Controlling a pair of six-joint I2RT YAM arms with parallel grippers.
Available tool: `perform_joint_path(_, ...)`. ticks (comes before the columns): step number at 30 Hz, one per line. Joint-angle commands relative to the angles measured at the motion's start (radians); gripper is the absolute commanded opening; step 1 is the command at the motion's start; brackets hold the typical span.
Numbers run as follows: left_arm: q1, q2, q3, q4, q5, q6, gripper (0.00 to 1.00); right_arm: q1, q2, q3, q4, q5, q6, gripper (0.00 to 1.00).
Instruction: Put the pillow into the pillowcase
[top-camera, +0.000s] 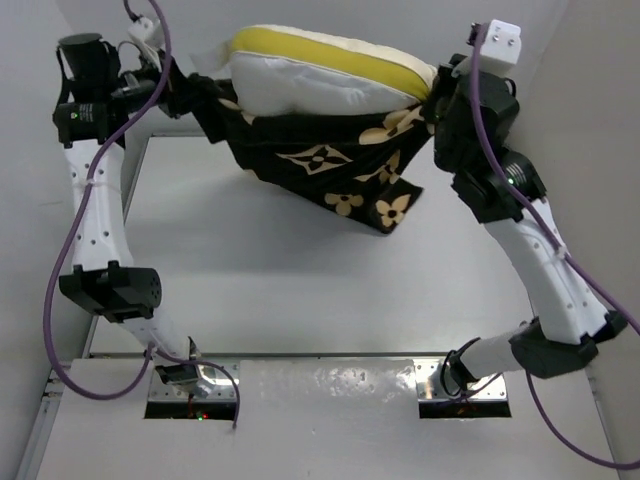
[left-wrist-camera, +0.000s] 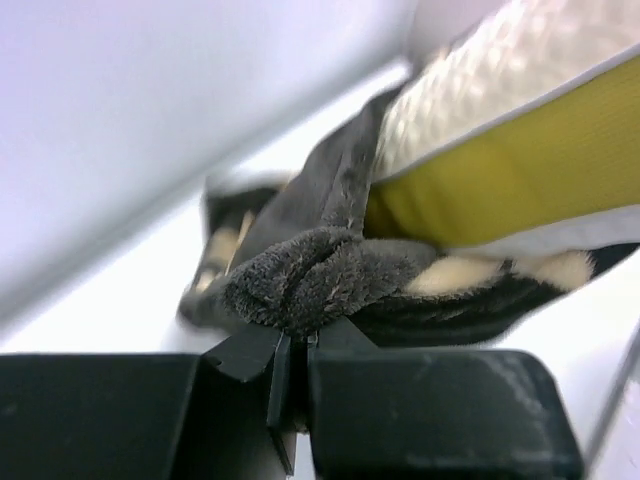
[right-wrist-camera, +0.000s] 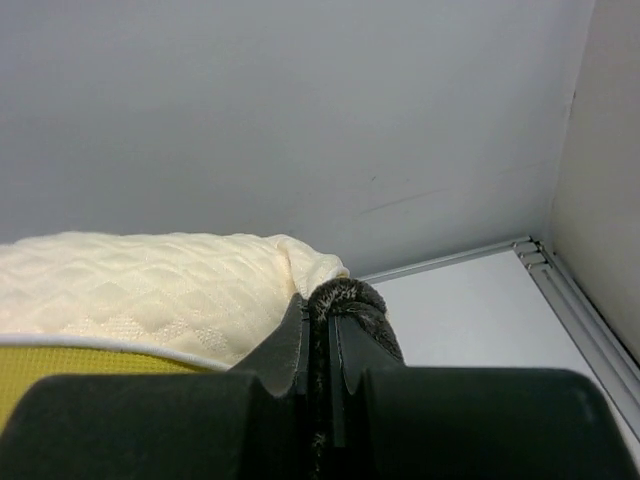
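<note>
Pillow (top-camera: 330, 85): sitting in the upper middle of the overhead frame, raised off the surface (top-camera: 300, 290). Its lower part is sinking into the mouth of the case, while the cream top and yellow-green band are standing out above the rim.
Pillowcase (top-camera: 320, 160): hanging as a sling between the two arms, its loose end drooping toward the centre right. I cannot tell whether that end is touching the surface.
Left hand (left-wrist-camera: 292, 345): pinching a bunched fold of the plush rim at the upper left, jaws closed on it.
Right hand (right-wrist-camera: 318, 320): gripping the rim at the upper right, with a tuft of black plush showing between its closed fingers.
Pillow handling: it is looking bulky, springy and light, and is likely dragging against the plush rather than sliding.
Pillowcase handling: it is looking limp and stretchy, and is likely creeping out of a shallow pinch.
Where to hold: the rim corners are probably serving best, with a deep fold taken and the mouth kept spread.
</note>
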Motion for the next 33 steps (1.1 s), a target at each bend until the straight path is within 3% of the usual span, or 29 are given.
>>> perform_joint_path(1,0.021,-0.036,0.102,0.176,0.024,-0.180,0.00,-0.015,-0.167,-0.064,0.130,-0.052,0.000,0.00)
perform_joint_path(7,0.006,-0.022,0.144,0.198,0.026,-0.278,0.00,-0.016,-0.269,-0.128,0.145,-0.123,0.068,0.00)
perform_joint_path(11,-0.003,-0.029,0.164,0.253,0.046,-0.342,0.00,-0.016,-0.251,-0.044,0.105,-0.185,0.106,0.00)
perform_joint_path(15,0.002,-0.017,0.225,0.302,0.072,-0.395,0.00,-0.015,-0.254,-0.019,0.102,-0.216,0.144,0.13)
perform_joint_path(21,-0.040,-0.060,0.011,0.302,0.092,-0.378,0.00,-0.015,-0.298,-0.242,0.064,-0.251,0.186,0.10)
perform_joint_path(23,-0.051,-0.074,-0.010,0.258,0.075,-0.325,0.00,-0.015,-0.326,-0.330,0.051,-0.274,0.228,0.18)
perform_joint_path(26,-0.064,-0.074,-0.029,0.201,0.038,-0.263,0.00,-0.013,-0.356,-0.425,0.056,-0.314,0.277,0.22)
perform_joint_path(27,-0.071,-0.077,-0.040,0.189,0.029,-0.252,0.00,-0.016,-0.366,-0.448,0.062,-0.327,0.290,0.21)
perform_joint_path(28,-0.071,-0.082,-0.052,0.174,0.015,-0.241,0.00,-0.015,-0.384,-0.500,0.068,-0.343,0.307,0.07)
perform_joint_path(29,-0.071,-0.083,-0.075,0.167,0.012,-0.238,0.00,-0.016,-0.395,-0.522,0.068,-0.360,0.316,0.00)
perform_joint_path(31,-0.071,-0.089,-0.095,0.154,0.004,-0.205,0.00,-0.015,-0.419,-0.577,0.059,-0.359,0.345,0.00)
perform_joint_path(33,-0.063,-0.092,-0.103,0.143,-0.002,-0.191,0.00,-0.016,-0.435,-0.598,0.054,-0.353,0.356,0.23)
